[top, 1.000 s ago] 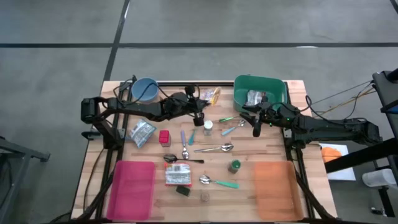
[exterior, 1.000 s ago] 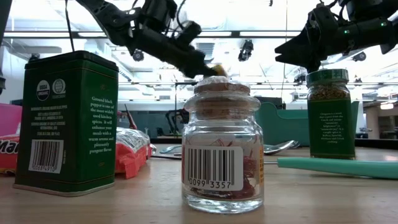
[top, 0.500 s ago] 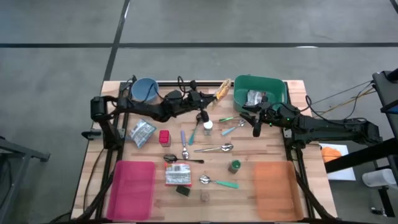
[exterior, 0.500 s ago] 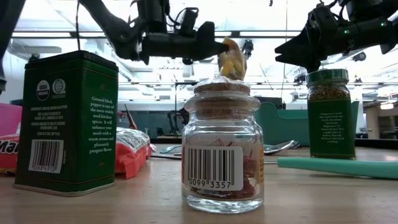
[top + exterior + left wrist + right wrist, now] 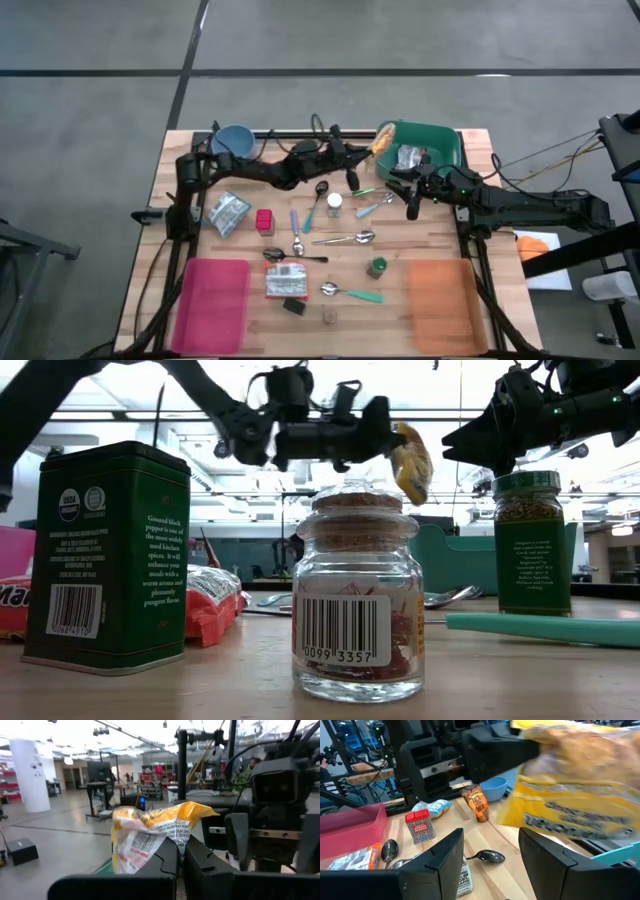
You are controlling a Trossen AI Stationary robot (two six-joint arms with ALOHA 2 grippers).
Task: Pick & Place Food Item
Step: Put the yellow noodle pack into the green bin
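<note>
On the left of the table [image 5: 200,190] my left arm has swung across toward the green bin [image 5: 445,142] over the last second. The left gripper [image 5: 368,152] is pinched tight on the yellow snack packet [image 5: 382,140], which now hangs in the air right at the bin's near rim instead of a little to the left of it. From the low camera the packet [image 5: 413,460] dangles clear above the cork-topped jar [image 5: 357,600]. I judge the carry almost done; what's left is to ease over the bin and let go. Further right, my right gripper [image 5: 411,205] waits just in front of the bin, jaws half apart and holding nothing.
</note>
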